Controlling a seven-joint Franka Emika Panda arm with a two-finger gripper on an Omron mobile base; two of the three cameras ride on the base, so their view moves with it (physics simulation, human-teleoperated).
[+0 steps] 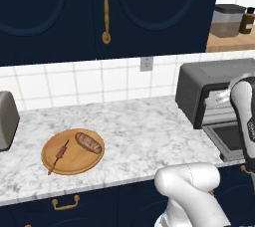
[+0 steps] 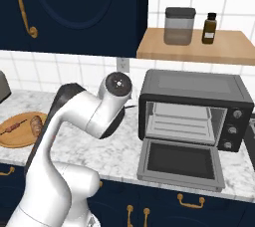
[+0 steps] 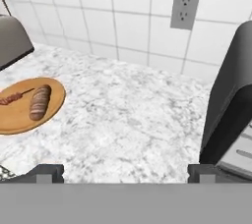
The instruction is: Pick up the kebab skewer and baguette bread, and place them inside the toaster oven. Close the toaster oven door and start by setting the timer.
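The gripper point(image 3: 126, 171) stands wide open with nothing between its fingertips point(image 3: 47, 171), hanging over bare marble counter point(image 3: 128, 120) just left of the toaster oven point(image 2: 194, 109). That dark grey oven sits at the right end of the counter against the tiled wall, and its door point(image 2: 182, 164) is dropped flat forward, so the wire rack point(image 2: 182, 121) inside is plain to see; the knobs point(image 2: 233, 130) line up down its right side. Well off to the left lies a round wooden board point(image 1: 72, 151) near the counter's front edge. On it the baguette bread point(image 1: 88, 142) rests toward the right and back, and the kebab skewer point(image 1: 61, 154) lies just beside it on the left, its stick reaching the board's rim, the two apart. Further left still stands a silver toaster point(image 1: 7, 120). Above the oven a wooden shelf point(image 2: 194, 47) carries a lidded grey canister point(image 2: 179, 26) and a small brown bottle point(image 2: 210, 28). An outlet point(image 3: 185, 7) is set in the white tiles.
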